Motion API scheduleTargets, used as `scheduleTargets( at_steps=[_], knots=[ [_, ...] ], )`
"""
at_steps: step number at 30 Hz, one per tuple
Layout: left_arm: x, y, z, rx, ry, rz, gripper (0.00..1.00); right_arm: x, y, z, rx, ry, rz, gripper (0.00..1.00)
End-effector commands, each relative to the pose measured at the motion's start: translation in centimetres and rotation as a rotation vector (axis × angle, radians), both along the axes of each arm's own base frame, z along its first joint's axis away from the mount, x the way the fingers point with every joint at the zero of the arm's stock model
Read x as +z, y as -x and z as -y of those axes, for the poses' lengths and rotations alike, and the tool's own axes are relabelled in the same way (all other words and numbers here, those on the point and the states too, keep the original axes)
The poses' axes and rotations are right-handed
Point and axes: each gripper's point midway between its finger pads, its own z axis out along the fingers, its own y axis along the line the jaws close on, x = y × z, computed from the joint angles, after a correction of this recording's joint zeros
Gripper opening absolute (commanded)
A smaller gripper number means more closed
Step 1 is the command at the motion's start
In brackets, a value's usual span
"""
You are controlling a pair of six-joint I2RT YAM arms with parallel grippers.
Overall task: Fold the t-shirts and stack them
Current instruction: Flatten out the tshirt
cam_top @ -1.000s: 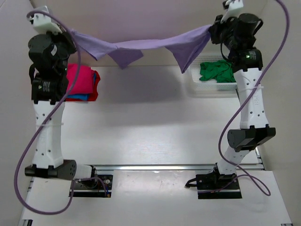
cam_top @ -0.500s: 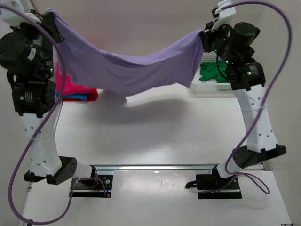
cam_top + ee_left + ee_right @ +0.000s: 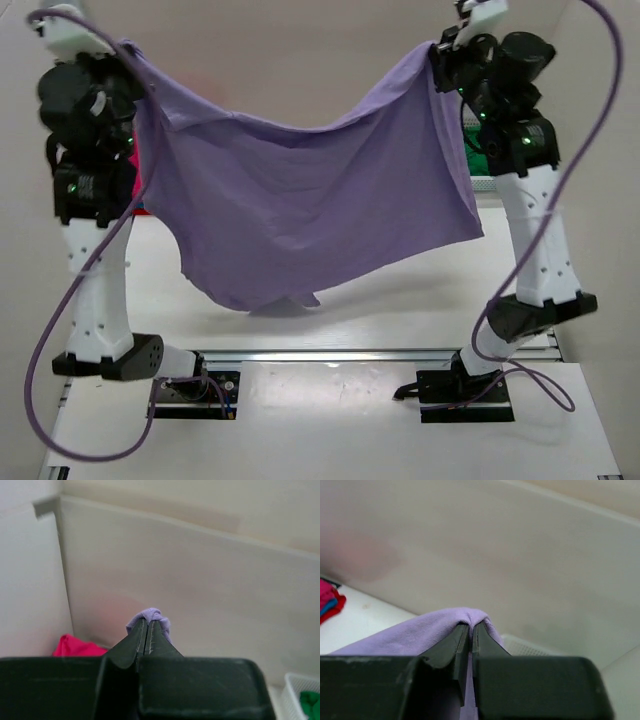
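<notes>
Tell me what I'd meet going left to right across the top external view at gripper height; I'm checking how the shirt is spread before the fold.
left gripper, shut on one upper end → lilac t-shirt, hanging spread between the arms → right gripper, shut on the other upper end

We note the lilac t-shirt (image 3: 310,210) as thin, soft cloth: matt, lightly creased, no sheen. The magenta t-shirt (image 3: 75,646) looks like the same matt cloth.

Left gripper (image 3: 147,627) and right gripper (image 3: 471,629): dark, hard, matt jaws, plastic by the look.

Arm shells (image 3: 100,290) are smooth white plastic with a slight gloss. The joint housings are black with a satin finish.

Cables (image 3: 28,410) carry a smooth purple sheath.

The table (image 3: 420,320) is white, smooth and matt.

The basket (image 3: 300,687) is white plastic lattice.
</notes>
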Motion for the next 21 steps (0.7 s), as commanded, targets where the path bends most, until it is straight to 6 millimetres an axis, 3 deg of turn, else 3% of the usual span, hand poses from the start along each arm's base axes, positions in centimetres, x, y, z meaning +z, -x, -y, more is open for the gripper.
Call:
scheduleTargets(
  at_steps=[1,3,6,7,8,11,14,16,18,21],
  knots=[
    [-3.0,-4.1,0.2,0.0,-0.005,-0.062,0.0,-1.3,-3.0,-0.6,0.012,0.003,-0.01,0.0],
    [-4.7,-6.7,-0.1,0.009,-0.012,-0.101,0.0,-1.9,-4.8,-0.7,0.012,0.008,-0.015,0.0],
    [-5.3,-9.6,0.2,-0.002,-0.03,-0.115,0.0,-2.8,-7.2,-1.1,0.021,0.002,-0.026,0.0],
    [-4.4,-9.6,-0.2,0.004,-0.032,-0.093,0.0,-2.1,-7.3,-1.2,0.027,0.005,-0.001,0.0],
    [-5.4,-11.1,-0.6,0.005,-0.036,-0.119,0.0,-2.9,-8.4,-1.2,0.027,0.003,-0.012,0.0],
    [-3.6,-12.3,-1.2,-0.019,-0.026,-0.062,0.0,-2.2,-9.6,-1.6,0.043,-0.001,0.024,0.0],
    [0.3,-10.5,-2.4,-0.032,-0.014,0.042,0.0,0.5,-8.9,-0.8,0.031,-0.01,0.101,0.0],
    [3.6,-8.0,-2.7,-0.02,-0.011,0.124,0.0,3.7,-6.9,0.9,0.017,-0.036,0.169,0.0],
    [5.4,-6.0,-2.1,-0.032,-0.01,0.166,0.0,5.6,-5.3,2.2,0.018,-0.051,0.208,0.0],
    [7.1,-3.8,-1.9,-0.03,-0.01,0.21,0.0,6.6,-3.6,3.8,0.024,-0.069,0.22,0.0]
  ],
)
